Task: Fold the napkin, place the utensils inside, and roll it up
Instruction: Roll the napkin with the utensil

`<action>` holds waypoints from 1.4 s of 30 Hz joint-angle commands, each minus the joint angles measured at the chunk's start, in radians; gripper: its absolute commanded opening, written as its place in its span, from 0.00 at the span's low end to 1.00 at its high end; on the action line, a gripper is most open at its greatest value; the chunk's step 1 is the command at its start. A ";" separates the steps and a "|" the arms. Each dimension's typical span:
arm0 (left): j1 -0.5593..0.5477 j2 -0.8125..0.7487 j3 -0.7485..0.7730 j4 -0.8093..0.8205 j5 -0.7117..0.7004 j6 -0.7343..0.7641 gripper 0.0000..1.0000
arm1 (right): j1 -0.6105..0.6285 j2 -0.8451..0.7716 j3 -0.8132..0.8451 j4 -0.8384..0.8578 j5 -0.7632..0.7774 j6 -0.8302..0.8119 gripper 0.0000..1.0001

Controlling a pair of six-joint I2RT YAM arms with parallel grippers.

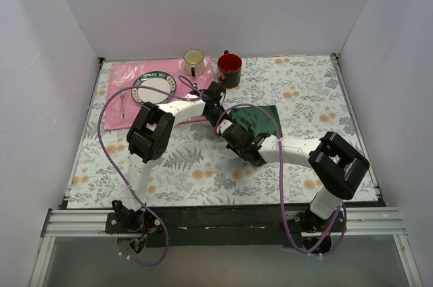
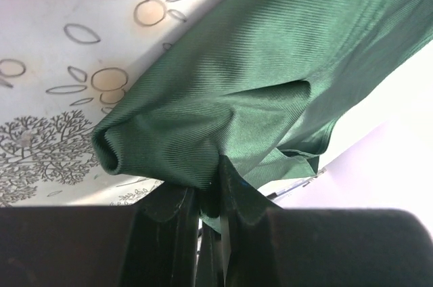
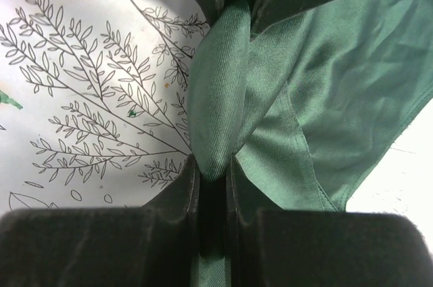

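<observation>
The dark green napkin (image 1: 259, 120) lies bunched on the floral tablecloth near the middle of the table. My left gripper (image 1: 218, 112) is shut on its left edge; in the left wrist view the cloth (image 2: 270, 63) hangs in folds from the pinched jaws (image 2: 213, 189). My right gripper (image 1: 235, 135) is at the napkin's near left corner. In the right wrist view it (image 3: 213, 168) is shut on a gathered fold of the napkin (image 3: 338, 77). A fork is in view on the pink placemat.
A pink placemat (image 1: 128, 74) at the back left holds a patterned plate (image 1: 154, 89) and a small silver fork (image 1: 122, 104). A cream mug (image 1: 193, 62) and a red mug (image 1: 229, 69) stand behind the napkin. White walls enclose the table.
</observation>
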State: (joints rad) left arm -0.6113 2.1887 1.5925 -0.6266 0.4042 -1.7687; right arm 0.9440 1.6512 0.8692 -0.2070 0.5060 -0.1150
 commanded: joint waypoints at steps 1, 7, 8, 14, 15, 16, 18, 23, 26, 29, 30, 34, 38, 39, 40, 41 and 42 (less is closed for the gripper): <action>-0.002 0.023 -0.011 -0.018 -0.024 0.138 0.00 | -0.042 0.015 0.016 -0.017 -0.205 -0.008 0.01; -0.002 -0.029 -0.031 0.071 -0.076 0.230 0.23 | -0.154 0.004 0.014 -0.026 -0.539 0.064 0.01; -0.002 -0.033 -0.025 0.071 -0.094 0.256 0.30 | -0.186 0.004 0.011 -0.025 -0.607 0.070 0.01; 0.001 -0.073 0.018 0.030 -0.177 0.340 0.53 | -0.315 -0.001 -0.007 -0.028 -0.826 0.107 0.01; 0.001 -0.089 0.009 0.037 -0.188 0.348 0.58 | -0.327 0.001 -0.007 -0.031 -0.845 0.118 0.01; 0.002 -0.105 -0.003 0.054 -0.191 0.350 0.60 | -0.339 0.002 -0.004 -0.038 -0.860 0.138 0.01; 0.004 -0.154 -0.037 0.067 -0.189 0.353 0.64 | -0.372 0.010 -0.010 -0.031 -0.921 0.153 0.01; 0.005 -0.256 -0.115 0.099 -0.208 0.367 0.68 | -0.474 0.027 -0.090 0.066 -1.093 0.236 0.01; 0.005 -0.329 -0.160 0.116 -0.208 0.376 0.70 | -0.513 0.036 -0.140 0.118 -1.164 0.279 0.01; 0.005 -0.406 -0.250 0.172 -0.158 0.371 0.72 | -0.566 0.048 -0.191 0.243 -1.254 0.369 0.01; 0.005 -0.412 -0.285 0.185 -0.128 0.364 0.72 | -0.576 0.051 -0.215 0.291 -1.271 0.403 0.01; 0.005 -0.426 -0.408 0.316 -0.012 0.266 0.75 | -0.613 0.061 -0.262 0.417 -1.348 0.489 0.01; 0.005 -0.396 -0.476 0.444 0.051 0.149 0.83 | -0.628 0.070 -0.283 0.486 -1.394 0.532 0.01; 0.005 -0.389 -0.488 0.497 0.064 0.088 0.85 | -0.629 0.070 -0.291 0.503 -1.400 0.541 0.01; 0.005 -0.380 -0.499 0.519 0.067 0.062 0.86 | -0.629 0.070 -0.297 0.517 -1.403 0.552 0.01; 0.005 -0.374 -0.518 0.545 0.073 0.034 0.86 | -0.629 0.073 -0.297 0.523 -1.409 0.554 0.01; 0.005 -0.356 -0.522 0.570 0.068 -0.003 0.86 | -0.629 0.074 -0.299 0.526 -1.411 0.555 0.01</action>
State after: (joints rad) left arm -0.6067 1.8210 1.0977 -0.2268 0.4171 -1.6138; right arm 0.3161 1.7084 0.5934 0.2687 -0.8616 0.3832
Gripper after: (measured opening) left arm 0.851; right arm 0.187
